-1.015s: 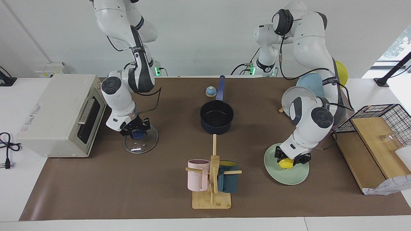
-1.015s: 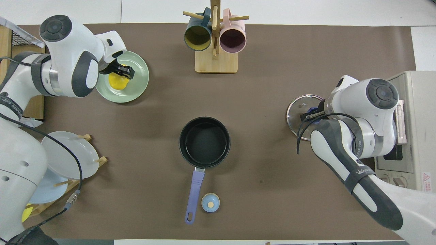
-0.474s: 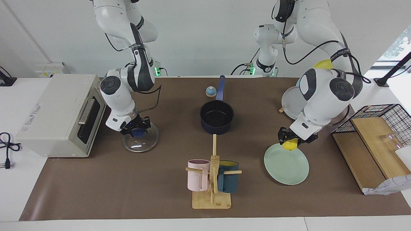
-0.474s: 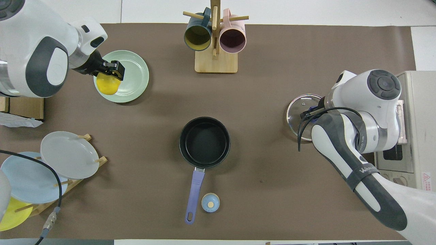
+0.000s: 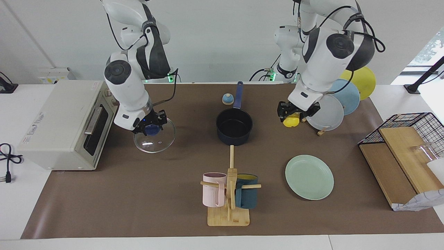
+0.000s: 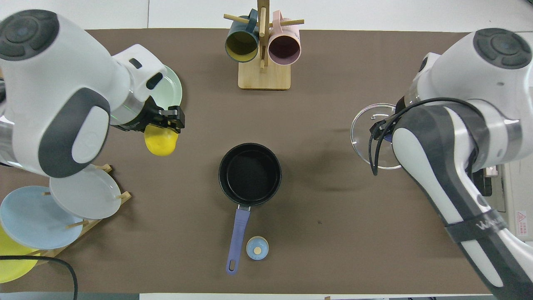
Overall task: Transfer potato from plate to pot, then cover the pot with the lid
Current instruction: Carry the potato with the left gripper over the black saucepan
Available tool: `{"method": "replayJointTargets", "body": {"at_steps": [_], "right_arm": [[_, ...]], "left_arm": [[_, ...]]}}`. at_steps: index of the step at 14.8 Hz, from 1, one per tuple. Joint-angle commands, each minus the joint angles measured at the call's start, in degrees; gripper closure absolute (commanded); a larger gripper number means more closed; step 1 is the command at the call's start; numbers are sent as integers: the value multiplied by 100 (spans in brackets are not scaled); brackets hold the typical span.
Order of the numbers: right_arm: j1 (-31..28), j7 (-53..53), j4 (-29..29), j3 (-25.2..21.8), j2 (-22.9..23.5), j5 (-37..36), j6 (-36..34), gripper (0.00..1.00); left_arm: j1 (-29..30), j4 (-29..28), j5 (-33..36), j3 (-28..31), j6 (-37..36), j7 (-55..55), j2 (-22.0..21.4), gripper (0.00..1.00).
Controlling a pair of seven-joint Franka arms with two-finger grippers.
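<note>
I hold the potato (image 5: pixel 291 121) pinched in the left gripper (image 5: pixel 297 111), airborne between plate (image 5: pixel 309 177) and pot (image 5: pixel 234 126). Right gripper (image 5: pixel 151 127) pinches the raised lid (image 5: pixel 154 134). Deposit and covering remain.

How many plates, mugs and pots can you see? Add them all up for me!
Plates: 4 (mint-green plate, grey plate, light blue plate, yellow plate)
Mugs: 2 (pink mug, teal mug)
Pots: 1 (blue pot)
Total: 7
</note>
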Motion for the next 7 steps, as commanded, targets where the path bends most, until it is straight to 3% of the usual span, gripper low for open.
{"method": "replayJointTargets", "body": {"at_steps": [1, 4, 7], "right_arm": [[-89, -54, 825, 1, -74, -21, -888, 100], [-115, -36, 801, 1, -197, -180, -1040, 100], [-71, 139, 766, -8, -215, -197, -987, 100]], "left_arm": [[-641, -1011, -56, 99, 693, -868, -548, 100], [-1222, -1890, -56, 99, 1730, -1669, -917, 100], [-1636, -2217, -47, 99, 2364, -2214, -883, 100]]}}
